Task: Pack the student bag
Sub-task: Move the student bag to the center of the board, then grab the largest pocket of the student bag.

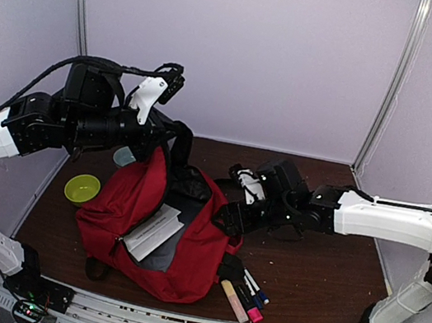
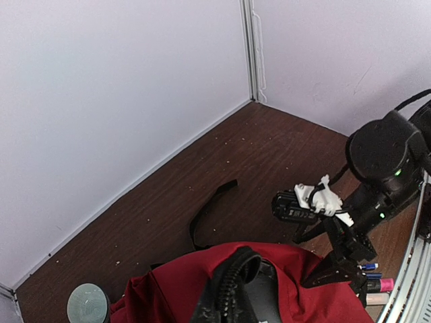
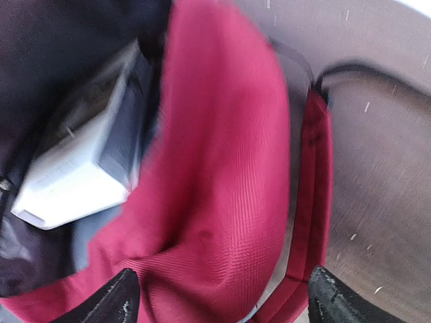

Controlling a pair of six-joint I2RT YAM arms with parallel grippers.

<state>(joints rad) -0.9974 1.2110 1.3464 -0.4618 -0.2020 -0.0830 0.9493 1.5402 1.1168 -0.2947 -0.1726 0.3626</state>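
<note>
A large soft red fabric backpack point(image 1: 195, 254) with black straps slumps on the dark wooden table point(image 1: 322, 272), top raised, unzipped, grey lining showing.

We see the student bag point(image 1: 191, 257) in bright red, with black zippers and straps and grey lining. There's a white book point(image 1: 155, 232) with a dark cover. The bowl point(image 1: 82, 187) is lime-green, the cup point(image 1: 124, 156) pale teal, the markers point(image 1: 252, 300) pink and blue. The table point(image 1: 322, 272) is dark brown woodgrain, the walls point(image 1: 244, 49) pale lilac.

- student bag point(image 1: 189, 266) red, unzipped, on worktop point(image 1: 322, 272); white book point(image 1: 155, 233) in opening
- left hand point(image 1: 172, 147) grips its top
- right hand point(image 1: 233, 215) at its right edge
- markers point(image 1: 249, 297) beside bag's front right
- yellow bowl point(image 1: 82, 187) left
</note>
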